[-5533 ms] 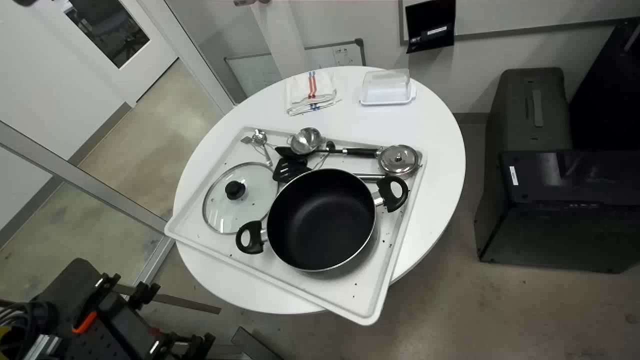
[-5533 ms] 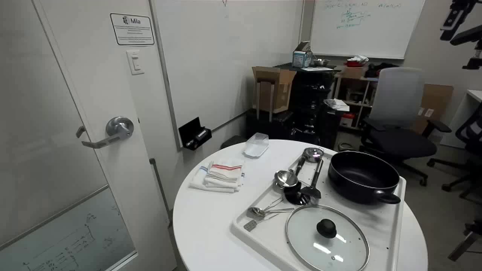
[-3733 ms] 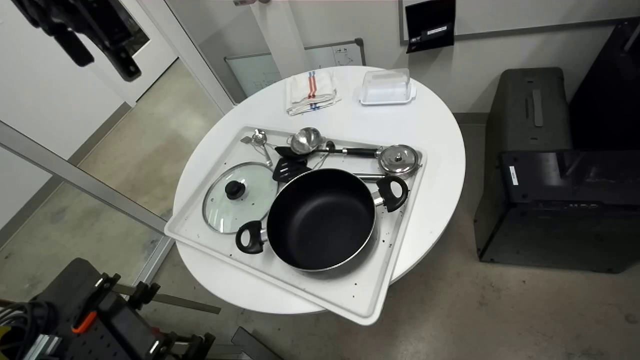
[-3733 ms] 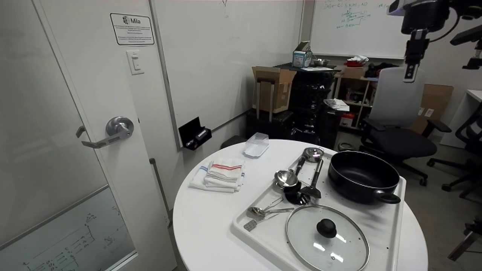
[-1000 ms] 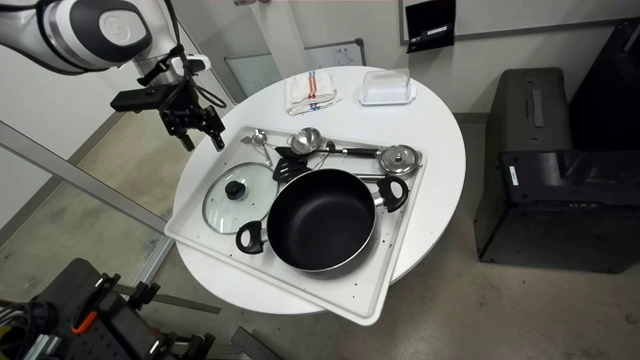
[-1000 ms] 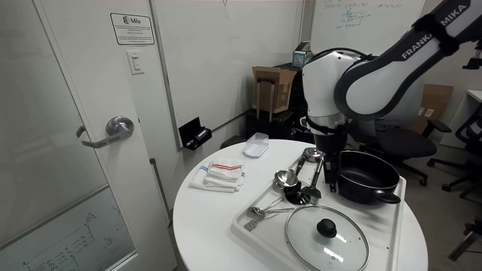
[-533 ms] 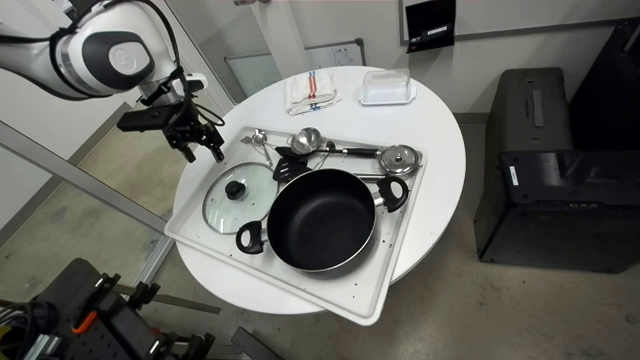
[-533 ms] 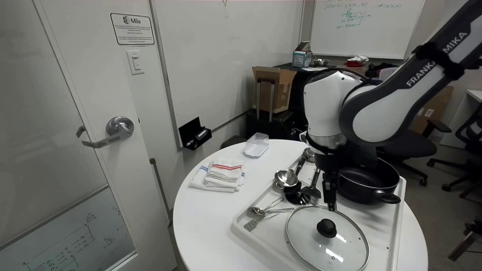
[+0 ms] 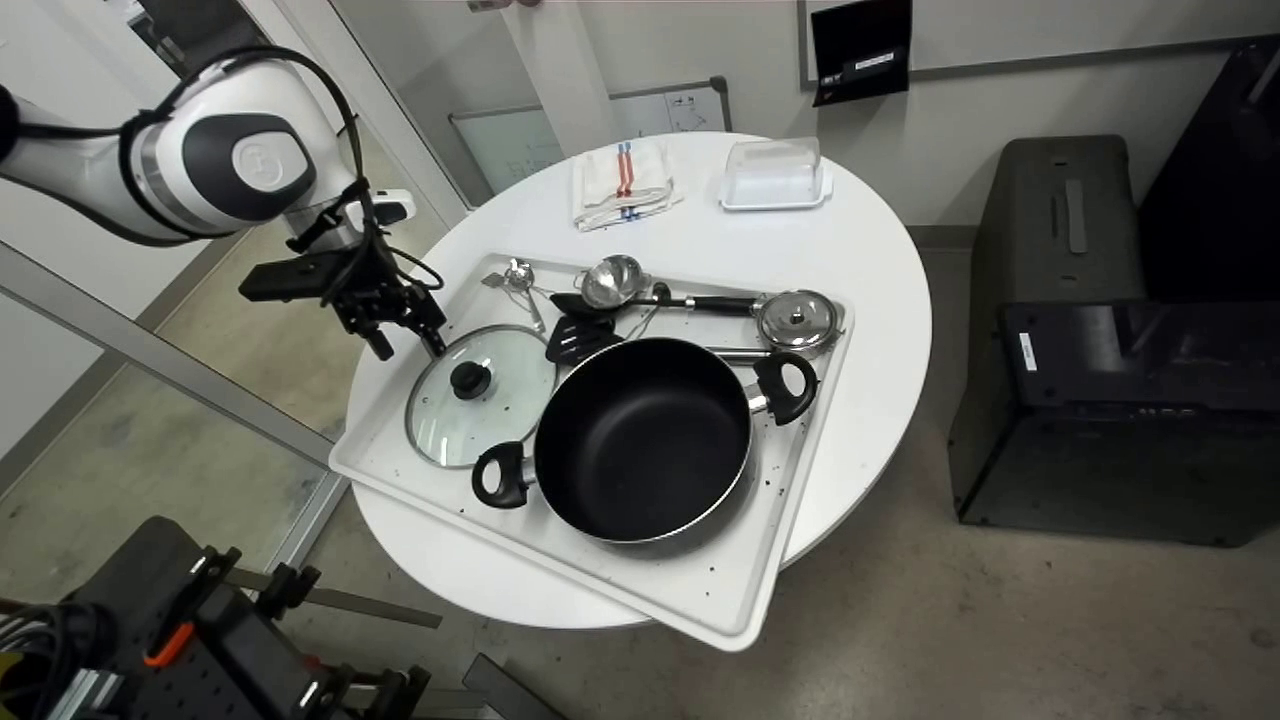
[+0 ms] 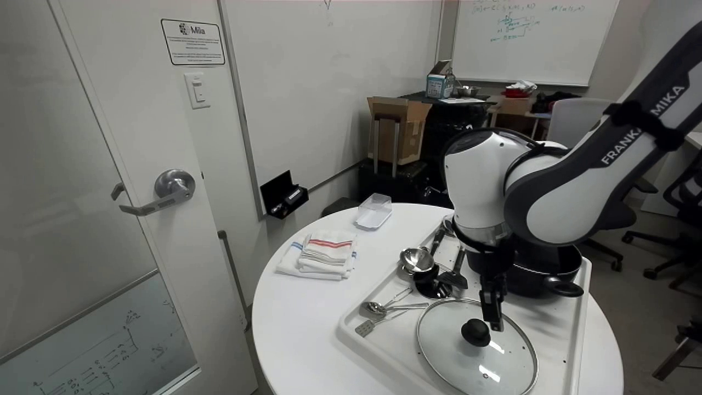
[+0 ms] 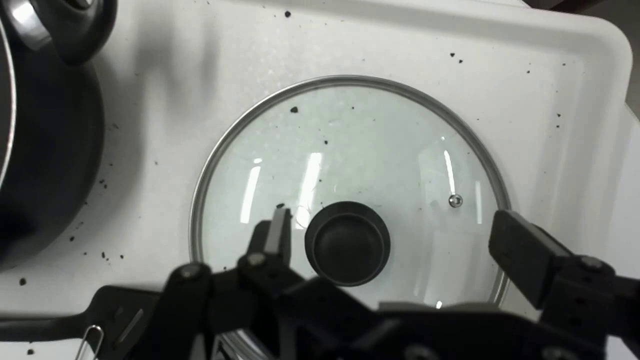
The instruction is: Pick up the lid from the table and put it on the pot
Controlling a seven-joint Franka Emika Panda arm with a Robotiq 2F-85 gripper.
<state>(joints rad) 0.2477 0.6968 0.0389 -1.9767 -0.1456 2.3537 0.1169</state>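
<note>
Gripper [image 11: 390, 227]: lower than half a second ago, arm [image 9: 230, 160] with it; now closer to the lid [image 11: 370, 170], which has not shifted.
Fingers [image 11: 525, 255]: spread wide, jaws parted; in the wrist view one shows to each side of the knob [image 11: 348, 245], which appears nearer the finger toward the pot [image 11: 47, 145]. Contact with knob or glass: not clear.
Lid: flat on the tray [image 9: 705, 585], knob up; clear glass, thin metal rim, small metal-ringed vent [image 11: 455, 200].
Pot: upright on the same tray, beside the lid, tray floor showing between the two in the wrist view; black, dark inside visible, one handle [image 9: 511, 474] reaching toward the lid. Partly hidden behind the arm [image 10: 570, 195] in an exterior view.
Spatula [image 9: 578, 340]: black, slotted, on the tray near both pot and lid; near it a bowl-shaped metal piece [image 9: 612, 282], with small metal tools [image 9: 520, 275] closer to the tray edge.
Tray: white, rounded corners, raised border; in an exterior view a corner juts past the edge of the table [image 9: 885, 350].
Table: round, white, under the tray.
Cloths [image 9: 625, 185]: folded, red and blue stripes, on the table off the tray.
Container [image 9: 775, 175]: clear cover on a pale base, on the table near the cloths.
</note>
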